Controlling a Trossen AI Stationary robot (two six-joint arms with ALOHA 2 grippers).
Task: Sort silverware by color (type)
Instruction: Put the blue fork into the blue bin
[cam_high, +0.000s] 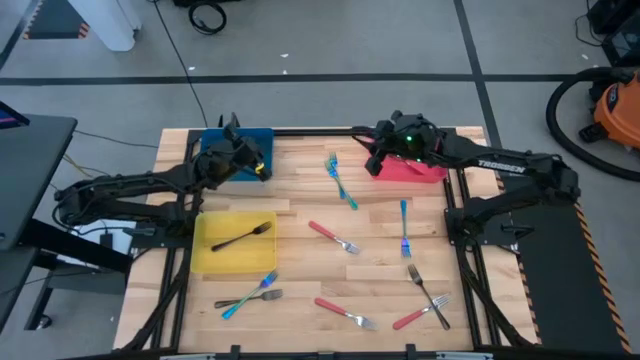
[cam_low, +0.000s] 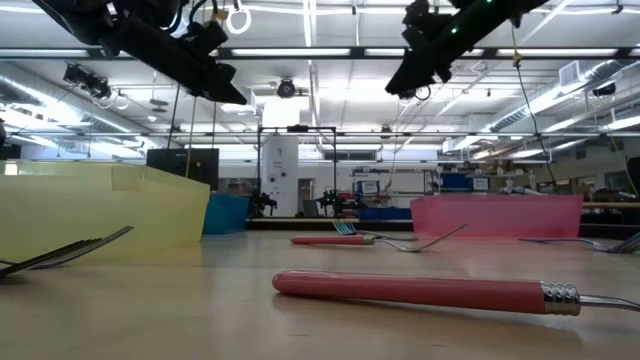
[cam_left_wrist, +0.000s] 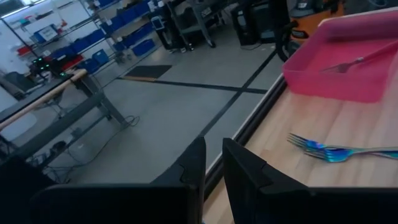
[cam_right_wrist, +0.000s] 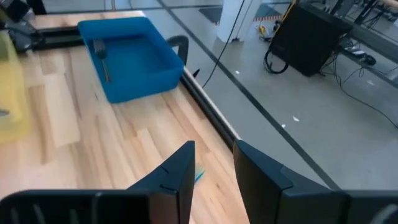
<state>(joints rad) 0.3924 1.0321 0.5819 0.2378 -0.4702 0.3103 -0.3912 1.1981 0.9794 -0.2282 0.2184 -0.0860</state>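
Forks lie loose on the wooden table: two blue ones crossed (cam_high: 341, 181), another blue one (cam_high: 404, 227), a red one (cam_high: 333, 237), a red one (cam_high: 345, 313), a red and a black one crossed (cam_high: 427, 300), a blue and a black pair (cam_high: 250, 295). A black fork (cam_high: 240, 238) lies in the yellow tray. One fork (cam_right_wrist: 101, 55) lies in the blue tray, one (cam_left_wrist: 351, 62) in the red tray. My left gripper (cam_high: 260, 168) hovers by the blue tray, empty, fingers a narrow gap apart. My right gripper (cam_high: 373, 163) hovers at the red tray's left end, empty, slightly open.
Blue tray (cam_high: 264, 136) sits at the far left, red tray (cam_high: 425, 173) at the far right, yellow tray (cam_high: 205, 262) toward the near left. Both arms are raised above the table (cam_low: 190, 55) (cam_low: 430, 50). Bare wood shows in the table's middle strip.
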